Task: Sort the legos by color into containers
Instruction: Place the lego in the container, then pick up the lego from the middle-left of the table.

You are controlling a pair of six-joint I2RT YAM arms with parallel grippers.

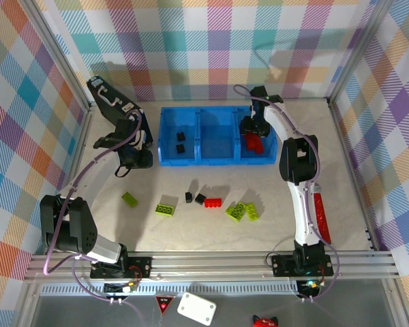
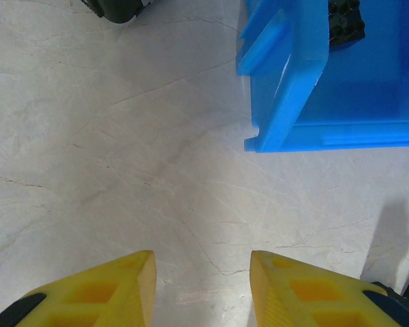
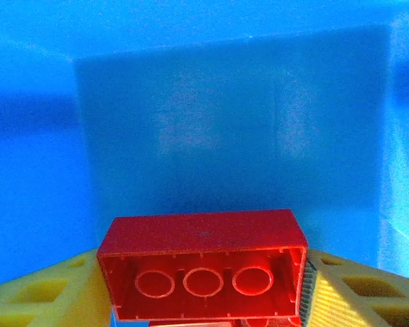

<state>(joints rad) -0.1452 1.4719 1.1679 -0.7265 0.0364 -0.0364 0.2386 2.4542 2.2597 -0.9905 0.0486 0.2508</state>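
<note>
The containers are one blue tray (image 1: 218, 161) of three compartments at the back of the table. My right gripper (image 1: 249, 129) hangs in the right compartment, opening around a red lego (image 3: 202, 235) that sits lengthwise between both yellow fingers (image 3: 358, 293), hollow underside facing the camera. Another red piece peeks out just below it. Two black legos (image 1: 183, 141) lie in the left compartment. My left gripper (image 2: 202, 262) stands open over bare table, just left of the tray's corner (image 2: 279, 102), holding nothing. Loose lime (image 1: 166, 207), black (image 1: 200, 199) and red (image 1: 213, 203) legos lie in front of the tray.
More lime legos lie at the left (image 1: 129, 198) and right (image 1: 243, 212) of the loose group. A long red strip (image 1: 320, 218) lies beside the right arm. Checked walls enclose the table on three sides.
</note>
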